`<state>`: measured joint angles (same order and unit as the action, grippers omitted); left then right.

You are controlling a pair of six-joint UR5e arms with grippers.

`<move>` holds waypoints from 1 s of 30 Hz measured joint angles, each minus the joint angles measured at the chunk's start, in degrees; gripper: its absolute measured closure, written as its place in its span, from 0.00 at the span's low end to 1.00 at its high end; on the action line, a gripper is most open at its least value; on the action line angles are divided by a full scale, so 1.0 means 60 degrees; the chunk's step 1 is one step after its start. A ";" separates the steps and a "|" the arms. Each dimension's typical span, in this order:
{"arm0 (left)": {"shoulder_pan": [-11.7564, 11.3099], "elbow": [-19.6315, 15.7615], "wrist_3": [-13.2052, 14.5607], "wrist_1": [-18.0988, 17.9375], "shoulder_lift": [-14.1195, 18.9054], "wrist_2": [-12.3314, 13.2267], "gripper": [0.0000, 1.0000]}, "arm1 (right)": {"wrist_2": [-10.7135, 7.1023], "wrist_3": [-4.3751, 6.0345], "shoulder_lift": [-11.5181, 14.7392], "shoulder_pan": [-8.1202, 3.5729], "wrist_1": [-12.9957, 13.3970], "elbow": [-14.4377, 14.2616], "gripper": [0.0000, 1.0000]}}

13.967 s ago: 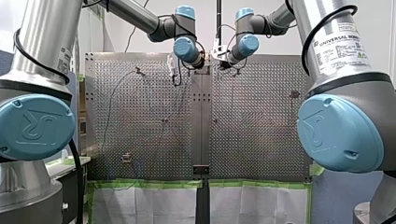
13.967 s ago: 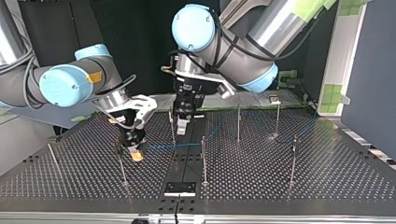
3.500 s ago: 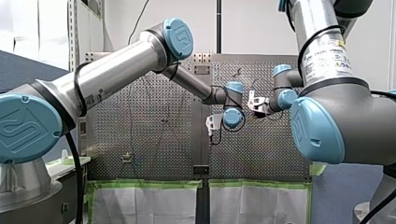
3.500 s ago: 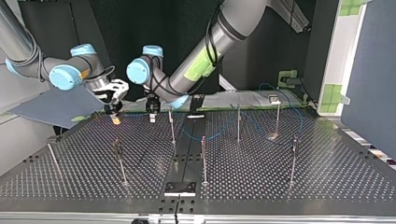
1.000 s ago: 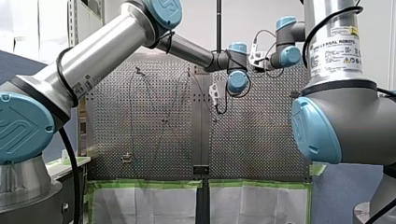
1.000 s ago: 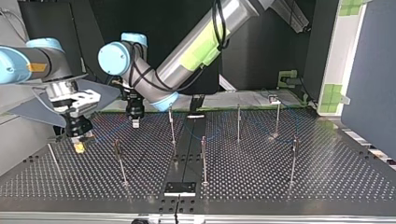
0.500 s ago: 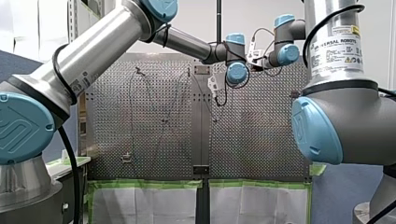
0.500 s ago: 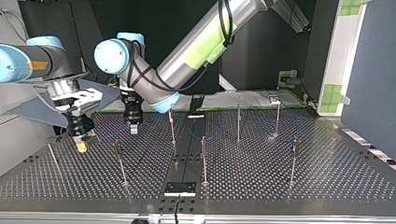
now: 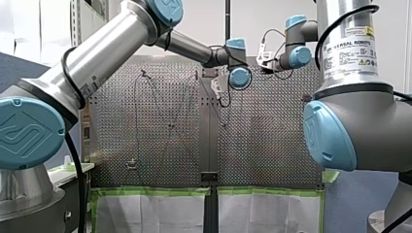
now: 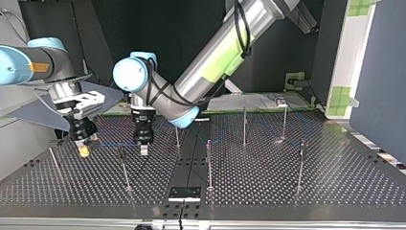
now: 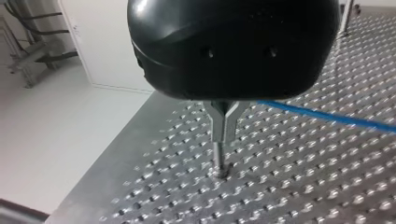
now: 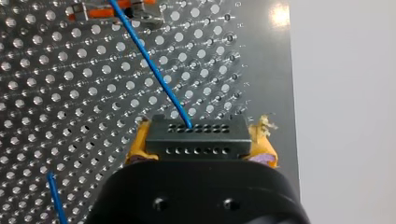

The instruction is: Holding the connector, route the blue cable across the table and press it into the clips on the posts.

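In the right wrist view my right gripper [image 12: 198, 145] is shut with its yellow pads on the black connector [image 12: 195, 136]. The blue cable [image 12: 148, 60] leaves the connector and runs ahead to an orange clip [image 12: 107, 9]. At the top view's left, my right gripper [image 10: 84, 147] hangs low over the table [image 10: 287, 187]. The blue cable [image 10: 115, 143] runs from it to my left gripper [image 10: 143, 149], next to a short post [image 10: 122, 165]. In the left wrist view the metal fingers [image 11: 223, 123] are pressed together, and the blue cable [image 11: 327, 119] passes close beside them.
Several thin posts stand on the perforated table, among them one [image 10: 176, 130], another [image 10: 208, 163] and a third [image 10: 301, 163]. A black plate [image 10: 184, 193] lies at the table's near middle edge. The cable's slack loops on toward a post [image 10: 284, 120] at the top view's right.
In the top view my left gripper has come forward and down beside the short post. The cable between the two grippers is now a straight line. My right gripper has barely moved.
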<state>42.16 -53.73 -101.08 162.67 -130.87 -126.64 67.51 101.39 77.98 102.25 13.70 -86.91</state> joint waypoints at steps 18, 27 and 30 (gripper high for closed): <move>-0.0353 0.0012 0.0044 -0.0427 -0.0411 0.0810 1.00 | -0.0175 0.0290 -0.0244 -0.0216 0.0393 0.0080 1.00; -0.0327 0.0020 0.0007 -0.0254 -0.0413 0.0893 0.36 | -0.0175 0.0291 -0.0271 -0.0225 0.0399 0.0118 1.00; -0.0274 0.0020 0.0001 -0.0115 -0.0415 0.0919 0.05 | -0.0177 0.0293 -0.0275 -0.0226 0.0399 0.0120 1.00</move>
<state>40.51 -53.61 -101.07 161.98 -133.36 -121.13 66.45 103.15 76.33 100.90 16.09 -86.19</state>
